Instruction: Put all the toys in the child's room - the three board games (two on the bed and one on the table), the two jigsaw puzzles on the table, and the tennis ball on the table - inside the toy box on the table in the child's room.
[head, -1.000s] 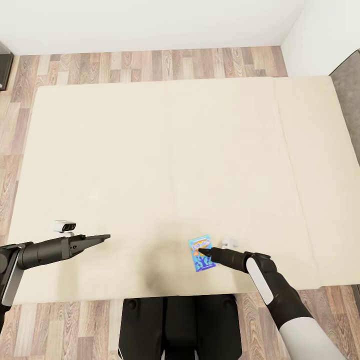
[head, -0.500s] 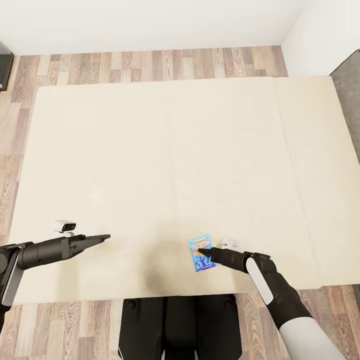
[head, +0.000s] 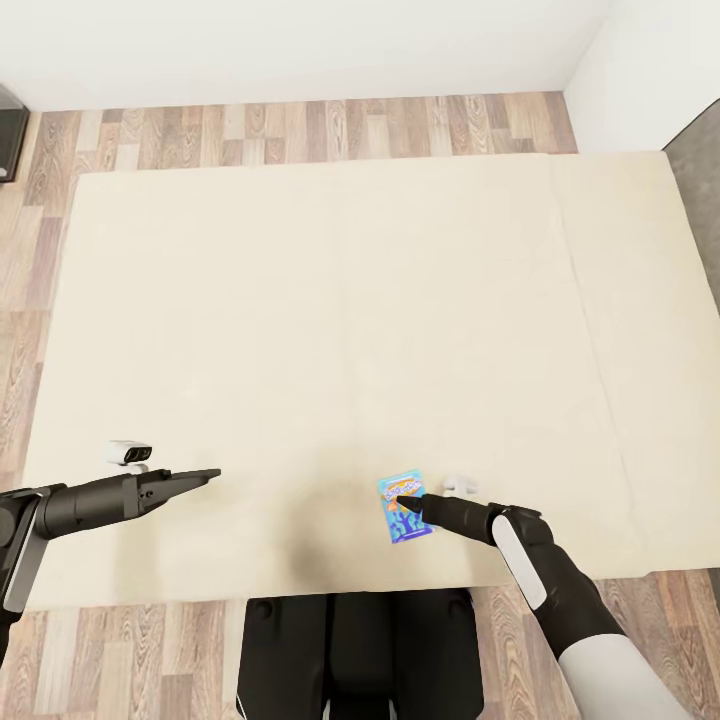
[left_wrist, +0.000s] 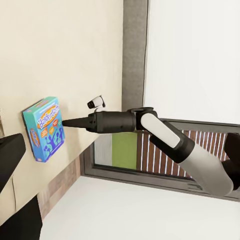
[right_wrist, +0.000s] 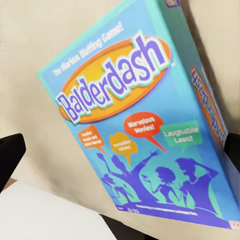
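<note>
One board game, a light blue printed box, lies flat on the beige bed near its front edge. My right gripper reaches over the box from the right, tips above its middle. In the right wrist view the box spans the space between two dark fingers at the picture's edges, so the gripper is open. The left wrist view shows the same box with the right gripper pointing at it. My left gripper hovers open over bare mattress, well to the left.
Wood-plank floor runs beyond the bed and along its left side. A grey headboard edges the bed at the right. A dark object stands at the far left. My base is against the bed's front edge.
The whole head picture has shifted very slightly. Both arms and the blue box hold their places.
</note>
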